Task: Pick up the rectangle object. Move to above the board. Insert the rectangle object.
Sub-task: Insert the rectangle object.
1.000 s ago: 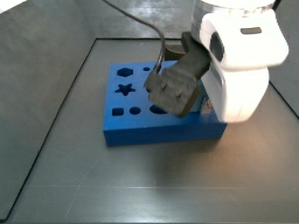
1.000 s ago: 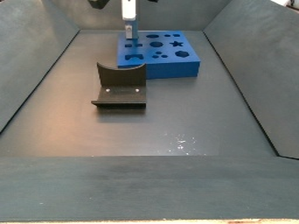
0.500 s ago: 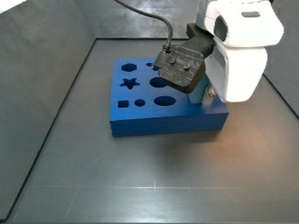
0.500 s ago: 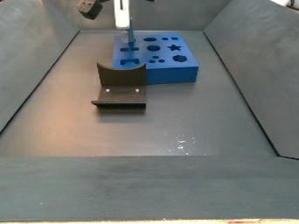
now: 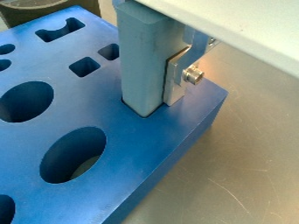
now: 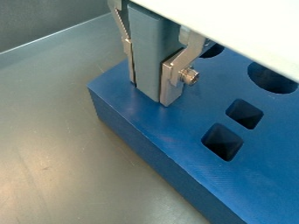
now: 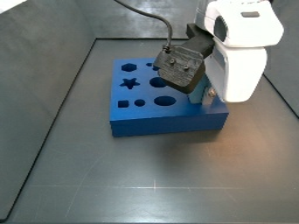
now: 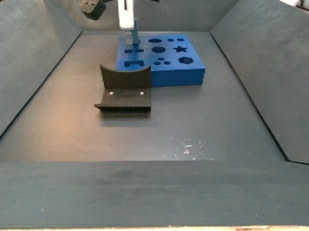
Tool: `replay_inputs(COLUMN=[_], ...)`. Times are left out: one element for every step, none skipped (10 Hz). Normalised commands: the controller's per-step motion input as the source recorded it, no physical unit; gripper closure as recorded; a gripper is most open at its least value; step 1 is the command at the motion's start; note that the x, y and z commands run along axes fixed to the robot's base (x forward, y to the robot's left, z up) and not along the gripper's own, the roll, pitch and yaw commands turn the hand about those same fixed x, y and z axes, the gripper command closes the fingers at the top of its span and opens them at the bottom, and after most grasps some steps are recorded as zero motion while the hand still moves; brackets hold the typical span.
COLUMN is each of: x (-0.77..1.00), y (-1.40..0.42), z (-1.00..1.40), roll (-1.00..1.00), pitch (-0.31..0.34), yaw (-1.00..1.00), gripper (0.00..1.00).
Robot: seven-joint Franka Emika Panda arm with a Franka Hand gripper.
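Pincer (image 6: 149, 66) around rectangle object (image 5: 149, 61), upright on board (image 6: 176, 144).

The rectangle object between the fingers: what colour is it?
Light blue, paler than the bright-blue board. The rectangle object shows best in a wrist view, clamped in the gripper.

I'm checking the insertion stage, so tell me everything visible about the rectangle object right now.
The rectangle object is a slim, smooth, light-blue bar, plastic-looking and plain. It stands upright, clamped between the silver finger plates of the hand. In both wrist views its lower end meets the top of the board near a corner; how deep it sits cannot be told. In a side view it shows as a thin pale post over the board's edge.
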Motion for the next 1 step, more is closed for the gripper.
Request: replay_inputs(x=[0.0], y=[0.0], z=[0.0], roll=[0.0], pitch=[0.0], yaw=[0.0], gripper=[1.0])
